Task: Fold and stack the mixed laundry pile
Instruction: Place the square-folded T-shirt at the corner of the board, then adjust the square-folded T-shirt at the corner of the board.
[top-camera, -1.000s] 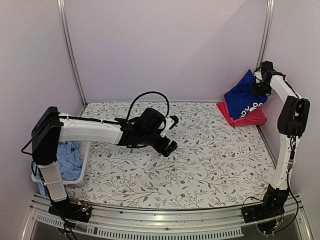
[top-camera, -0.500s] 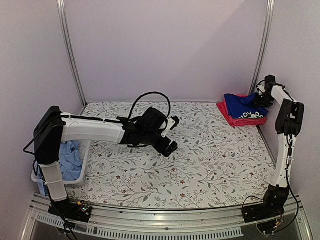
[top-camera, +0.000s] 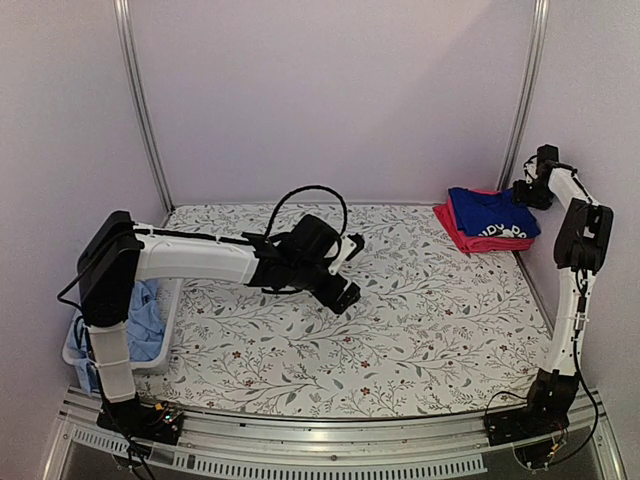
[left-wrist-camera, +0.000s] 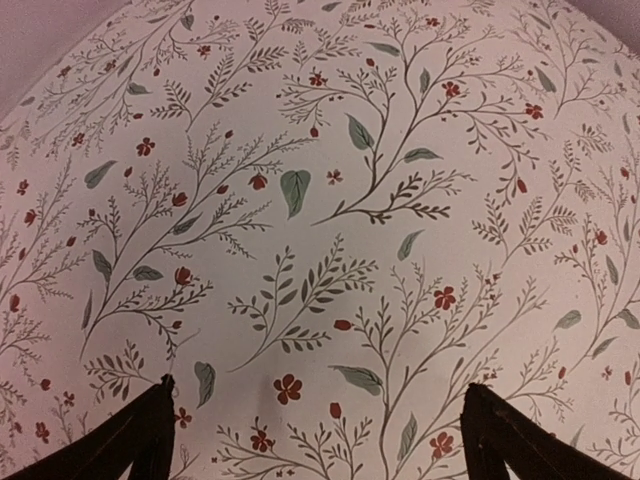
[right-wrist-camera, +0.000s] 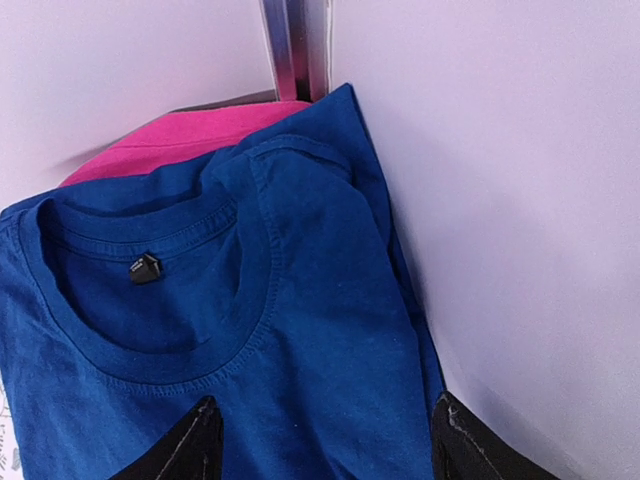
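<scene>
— Jaws on each arm: open or shut?

— Both stand open. The left gripper (left-wrist-camera: 315, 435) hangs over the bare floral table cover (left-wrist-camera: 320, 200) with its fingers spread wide and nothing between them. The right gripper (right-wrist-camera: 320, 445) is parted and empty too. The royal-blue shirt (right-wrist-camera: 250, 330) lies just beyond and below its fingertips.

— Where is the laundry?

— Nearest, well behind the left jaws and down by that arm's base, a light-blue shirt (top-camera: 140, 320) sits crumpled in the white basket (top-camera: 170, 305). Farthest, straight ahead of the right jaws, the blue shirt rests folded on a red-pink garment (right-wrist-camera: 190, 140), one edge touching the side wall (right-wrist-camera: 520, 200).

— How will the cloth handle?

— Probably light, limp and not fragile. Lifted by a single point, it would likely sag and slip out of its fold. The crumpled shirt is probably best pinched at a raised ridge. Its collar cannot be made out from here.

— And the arm poses?

— The left arm (top-camera: 190, 260) stretches low and nearly level out to mid-table, wrist tipped downward. The right arm (top-camera: 575, 290) stands tall, its top link reaching back into the far corner, wrist angled down at the stack.
</scene>
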